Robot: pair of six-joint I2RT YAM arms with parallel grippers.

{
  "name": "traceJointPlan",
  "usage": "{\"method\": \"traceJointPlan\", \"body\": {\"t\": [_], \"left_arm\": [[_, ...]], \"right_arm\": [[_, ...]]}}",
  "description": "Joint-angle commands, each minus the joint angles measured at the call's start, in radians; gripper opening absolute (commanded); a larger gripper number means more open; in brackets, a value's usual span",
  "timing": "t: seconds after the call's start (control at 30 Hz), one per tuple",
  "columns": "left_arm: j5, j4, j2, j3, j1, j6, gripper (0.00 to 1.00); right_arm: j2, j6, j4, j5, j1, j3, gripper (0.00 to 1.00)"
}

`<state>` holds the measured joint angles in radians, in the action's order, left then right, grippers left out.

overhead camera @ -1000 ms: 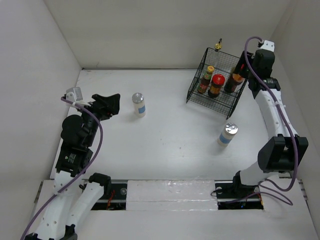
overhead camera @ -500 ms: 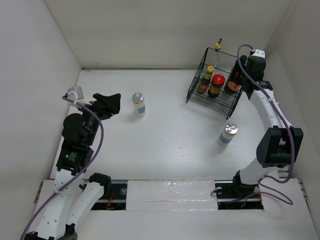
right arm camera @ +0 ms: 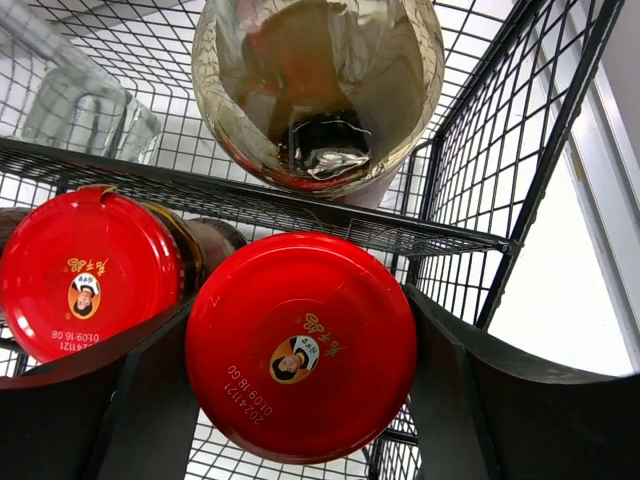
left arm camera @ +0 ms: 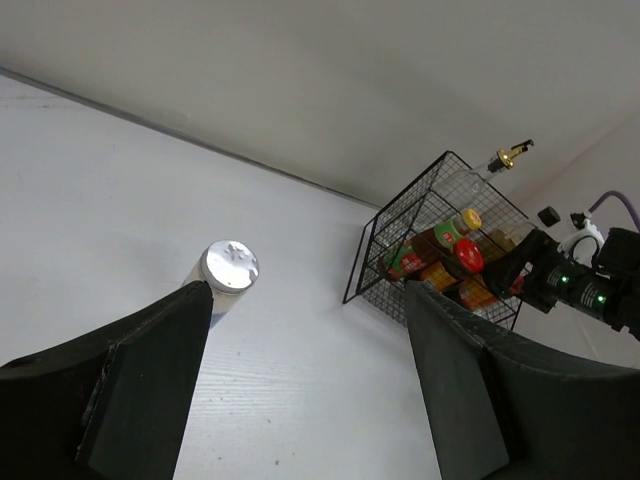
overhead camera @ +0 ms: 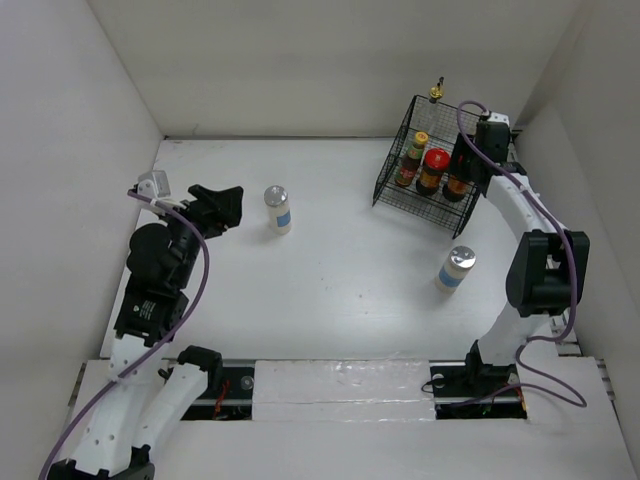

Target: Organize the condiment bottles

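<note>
Edges and room: The white table [overhead camera: 340, 300] is boxed by white walls on the left, far and right sides. The black wire basket [overhead camera: 383, 180] sits tilted in the far right corner, close to both walls. Open surface runs across the middle and near part of the table.

Left gripper [overhead camera: 234, 208]: fingers released and spread, nothing between them. It hangs near the left wall, just beside one white shaker [overhead camera: 278, 209], not touching it. A second shaker [overhead camera: 456, 268] stands alone in front of the basket, well apart from the first.

Right gripper [overhead camera: 466, 170]: reaches into the basket's right end, hemmed in by mesh on the outer side. Its fingers are open around a red-lidded jar [right arm camera: 300, 345], one pad on each side of the lid.

Contents of basket: another red-lidded jar [right arm camera: 88, 275] lies just beside the one between the fingers. A dark bottle [right arm camera: 318, 90], glossy and round, stands behind them. A yellow-capped bottle [overhead camera: 412, 158] is at the left end, and a clear glass bottle [overhead camera: 437, 95] with a gold cap is at the back.

Materials: both shakers have flat silver lids and blue labels. The jar lids are smooth red discs with a printed emblem. The basket is thin black grid wire.
</note>
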<state>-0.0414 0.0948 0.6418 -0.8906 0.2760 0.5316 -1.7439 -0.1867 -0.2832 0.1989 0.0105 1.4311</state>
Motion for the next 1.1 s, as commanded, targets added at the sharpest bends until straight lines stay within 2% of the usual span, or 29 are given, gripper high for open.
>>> {"method": "traceJointPlan", "body": {"t": [0.0,0.1,0.13,0.43,0.53,0.67,0.7,0.77,0.83,0.97,1.07], "left_arm": [[0.003,-0.041,0.007,-0.002,0.005,-0.015,0.74],[0.003,-0.041,0.007,-0.002,0.005,-0.015,0.74],[0.003,-0.041,0.007,-0.002,0.005,-0.015,0.74],[0.014,-0.041,0.007,-0.002,0.005,-0.015,0.74],[0.023,-0.041,0.007,-0.002,0.005,-0.015,0.74],[0.032,-0.05,-0.002,0.007,0.005,-0.015,0.74],[0.032,-0.05,-0.011,0.007,0.005,-0.015,0.74],[0.032,-0.05,-0.011,0.007,0.005,-0.015,0.74],[0.032,-0.05,-0.011,0.007,0.005,-0.015,0.74],[0.057,-0.061,-0.011,0.007,0.005,-0.015,0.74],[0.057,-0.061,-0.022,0.007,0.005,-0.015,0.74]], "right_arm": [[0.044,0.0,0.11,0.033,-0.023,0.037,0.72],[0.044,0.0,0.11,0.042,-0.023,0.037,0.85],[0.044,0.0,0.11,0.042,-0.023,0.037,0.86],[0.139,-0.01,0.058,0.062,-0.046,0.048,0.86],[0.254,-0.02,0.032,0.094,-0.069,0.016,0.85],[0.469,-0.063,0.007,0.085,-0.144,-0.156,0.85],[0.562,-0.088,-0.003,0.097,-0.168,-0.264,0.88],[0.651,-0.117,-0.1,0.106,-0.234,-0.357,0.97],[0.778,-0.182,-0.221,0.14,-0.274,-0.448,1.0],[0.986,-0.283,-0.446,0.166,-0.326,-0.555,1.0],[1.05,-0.339,-0.513,0.174,-0.349,-0.538,1.0]]}}
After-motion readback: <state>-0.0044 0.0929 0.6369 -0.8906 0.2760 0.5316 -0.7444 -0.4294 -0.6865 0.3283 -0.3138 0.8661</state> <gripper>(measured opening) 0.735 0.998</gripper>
